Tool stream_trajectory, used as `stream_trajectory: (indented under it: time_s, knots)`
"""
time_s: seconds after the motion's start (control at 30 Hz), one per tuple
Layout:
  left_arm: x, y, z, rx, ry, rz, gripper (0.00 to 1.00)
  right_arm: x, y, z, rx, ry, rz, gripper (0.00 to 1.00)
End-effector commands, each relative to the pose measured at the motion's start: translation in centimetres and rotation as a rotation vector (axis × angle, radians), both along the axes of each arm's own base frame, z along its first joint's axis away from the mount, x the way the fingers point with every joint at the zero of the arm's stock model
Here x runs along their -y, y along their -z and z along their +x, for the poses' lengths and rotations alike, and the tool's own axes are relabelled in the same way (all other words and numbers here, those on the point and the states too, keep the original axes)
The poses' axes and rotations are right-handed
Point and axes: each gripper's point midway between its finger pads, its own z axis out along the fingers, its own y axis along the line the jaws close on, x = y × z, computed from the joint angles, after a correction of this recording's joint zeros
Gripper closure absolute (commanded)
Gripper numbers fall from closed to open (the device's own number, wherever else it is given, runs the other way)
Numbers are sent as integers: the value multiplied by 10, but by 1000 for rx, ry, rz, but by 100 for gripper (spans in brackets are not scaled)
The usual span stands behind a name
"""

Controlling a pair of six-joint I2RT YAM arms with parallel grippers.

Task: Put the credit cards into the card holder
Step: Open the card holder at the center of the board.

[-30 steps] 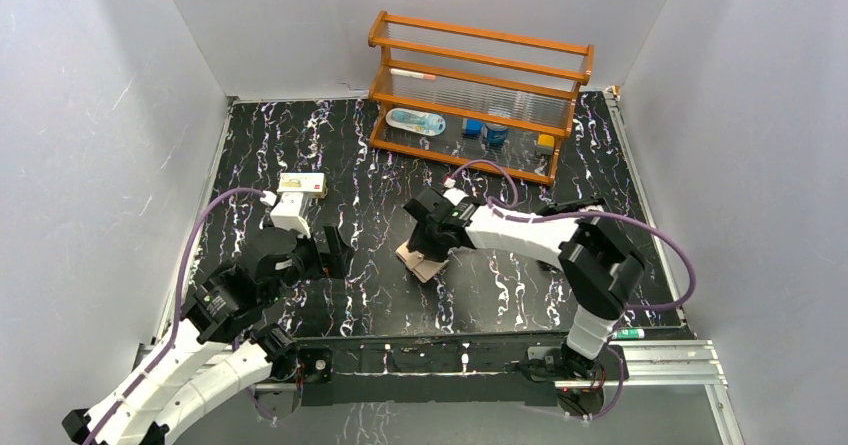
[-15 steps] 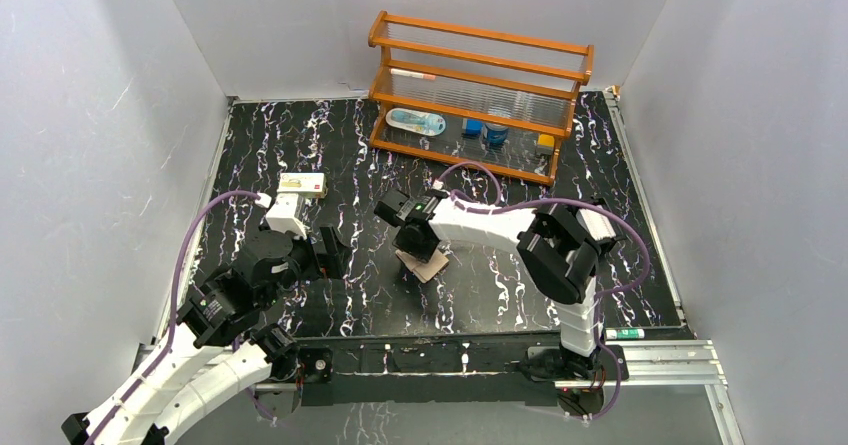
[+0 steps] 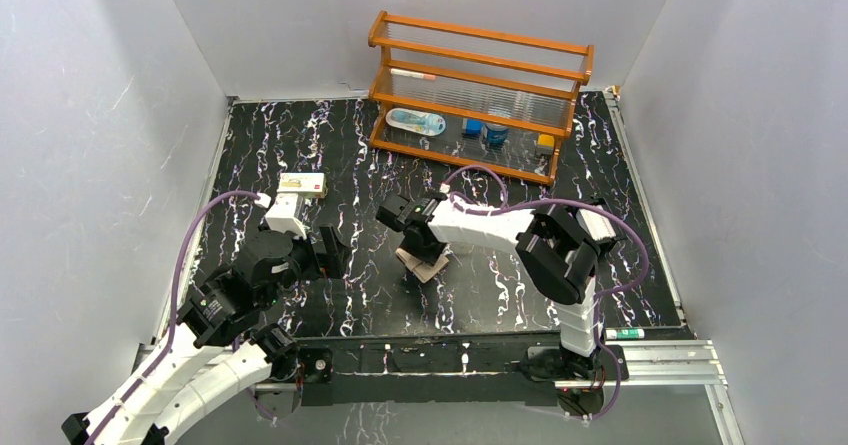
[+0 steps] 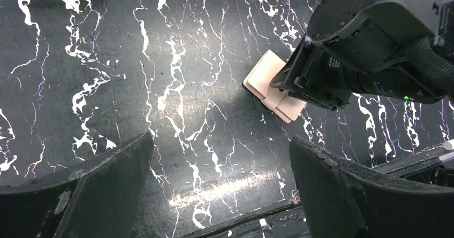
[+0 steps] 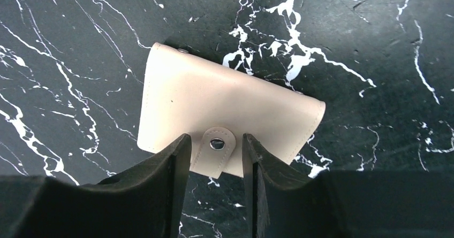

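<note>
Hovering half-open, the right end effector (image 5: pixel 215 141) straddles the snap tab of the closed beige leather card holder (image 5: pixel 225 104) directly beneath; unsnapping likely comes next. The left end effector (image 4: pixel 220 141) gapes wide. Credit cards unseen.

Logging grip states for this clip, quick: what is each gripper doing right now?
Left gripper: open, holding nothing.
Right gripper: jaws either side of the snap tab on the wallet; cannot tell whether it grips.

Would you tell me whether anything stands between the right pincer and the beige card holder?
Nothing visible: the right pincer is right over the flat beige leather card holder, fingers flanking its snap tab.
</note>
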Motion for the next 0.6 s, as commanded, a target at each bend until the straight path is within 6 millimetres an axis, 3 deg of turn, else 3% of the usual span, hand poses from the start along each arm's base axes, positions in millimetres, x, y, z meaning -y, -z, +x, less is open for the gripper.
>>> stream_trajectory:
  time_s: [0.0,0.13,0.2,0.37,0.57]
  knots:
    - [-5,0,2,10,-28,7,1,-11,0,9,53,-6,64,53]
    - [-6,0,2,9,-32,8,2,-6,10,3,8,-13,15,54]
    - [-6,1,2,8,-34,10,1,-4,13,2,2,-14,2,59]
    - [-8,1,3,7,-44,9,1,3,5,10,71,-94,-13,99]
    - [-7,4,3,-17,-54,19,2,18,-30,18,205,-258,-35,100]
